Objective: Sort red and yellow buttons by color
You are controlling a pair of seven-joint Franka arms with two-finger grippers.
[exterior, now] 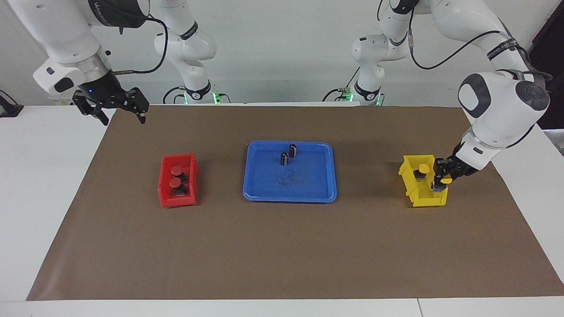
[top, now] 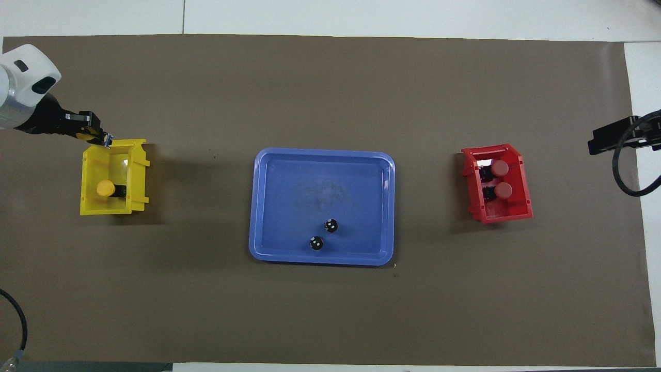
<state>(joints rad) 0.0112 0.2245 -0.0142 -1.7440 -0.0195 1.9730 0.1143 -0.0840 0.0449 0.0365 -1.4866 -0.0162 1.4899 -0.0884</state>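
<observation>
Sorting state: two red buttons (exterior: 176, 175) are seen in the red bin (exterior: 165, 200), one yellow button (exterior: 423, 168) in the yellow bin (exterior: 425, 201), and a second yellow button (exterior: 446, 180) is held in the air.
Left gripper (exterior: 442, 179): it is closed on the second yellow button, over the yellow bin's corner at the end farther from the robots; in the facing view this lies at about 3 o'clock from the blue tray (exterior: 288, 196).
Held button: only the yellow cap and a sliver of the base are made out between the fingers; whether the base touches the bin wall cannot be told.
Left gripper, overhead view (top: 98, 136): most of the arm is cut off at the picture's edge, and the held cap is largely masked by the black fingers.
Binned yellow button: it is seen at the end of the yellow bin (top: 113, 208) nearer to the robots, its dark base partly hidden by the wall.
Red buttons (top: 500, 178): they sit one next to the other in the red bin (top: 503, 216), at about 9 o'clock from the tray in the facing view; their bases are half hidden by the caps.
Right gripper (exterior: 118, 113): it is held in the air with jaws wide apart and empty, over the mat's edge at the right arm's end, where the arm waits; in the overhead view only a dark part is shown at the edge.
Dark cylinders (exterior: 288, 154): two are stood upright in the blue tray (top: 320, 257), close to its rim nearer to the robots.
</observation>
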